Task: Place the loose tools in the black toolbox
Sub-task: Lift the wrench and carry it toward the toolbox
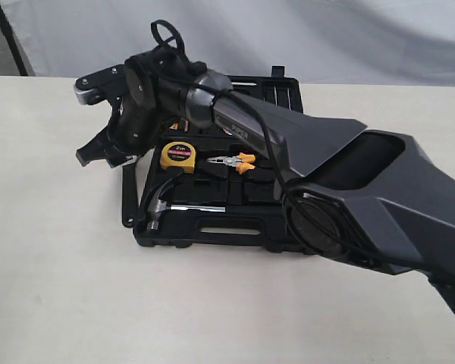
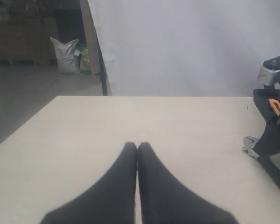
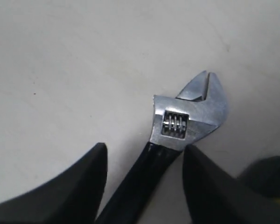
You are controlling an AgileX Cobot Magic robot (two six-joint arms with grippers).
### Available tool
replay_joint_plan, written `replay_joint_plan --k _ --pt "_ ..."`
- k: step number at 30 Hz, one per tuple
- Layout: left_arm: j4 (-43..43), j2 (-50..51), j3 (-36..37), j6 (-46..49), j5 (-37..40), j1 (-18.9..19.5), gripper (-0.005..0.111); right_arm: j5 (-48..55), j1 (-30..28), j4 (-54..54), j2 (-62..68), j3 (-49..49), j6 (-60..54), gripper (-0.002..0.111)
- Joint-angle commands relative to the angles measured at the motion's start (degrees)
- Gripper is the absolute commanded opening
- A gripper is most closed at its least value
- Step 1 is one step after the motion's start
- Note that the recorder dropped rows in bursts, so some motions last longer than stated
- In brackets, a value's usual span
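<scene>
The black adjustable wrench [image 3: 191, 116] lies flat on the table just left of the black toolbox [image 1: 212, 235], its handle [image 1: 126, 193] pointing toward the front edge. My right gripper [image 3: 144, 147] reaches across the toolbox and stands open astride the wrench handle, a finger on each side with table showing between; in the exterior view the gripper [image 1: 98, 152] hangs low by the box's left side. The claw hammer [image 1: 163, 203] rests in the toolbox's front recess. My left gripper [image 2: 137, 145] is shut and empty over bare table, with the wrench's silver head [image 2: 249, 145] off to its side.
A yellow tape measure [image 1: 177, 155] and small orange-handled pliers [image 1: 235, 161] sit in the toolbox. The right arm [image 1: 326, 174] spans the box and hides its back half. A white backdrop [image 1: 288, 30] closes off the far table edge.
</scene>
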Motion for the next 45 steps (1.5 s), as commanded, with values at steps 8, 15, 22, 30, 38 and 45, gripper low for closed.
replay_joint_plan --k 8,15,22,30,38,45 --pt "-0.78 -0.46 0.53 -0.59 -0.97 0.19 0.001 -2.72 1.82 -9.22 1.51 0.05 8.15 0.054" --pt "-0.78 -0.46 0.53 -0.59 -0.97 0.19 0.001 -1.85 2.87 -10.27 3.66 0.05 9.51 0.054" --pt "-0.78 -0.46 0.53 -0.59 -0.97 0.19 0.001 2.70 2.87 -10.12 4.51 0.05 9.22 0.024" --pt "-0.78 -0.46 0.53 -0.59 -0.97 0.19 0.001 3.73 2.87 -10.02 4.28 -0.27 5.79 0.000" --pt "-0.78 -0.46 0.53 -0.59 -0.97 0.19 0.001 7.81 2.87 -8.74 4.28 -11.27 4.24 0.000" --pt "-0.78 -0.46 0.53 -0.59 -0.97 0.19 0.001 15.57 2.87 -5.87 4.28 -17.62 -0.16 0.000"
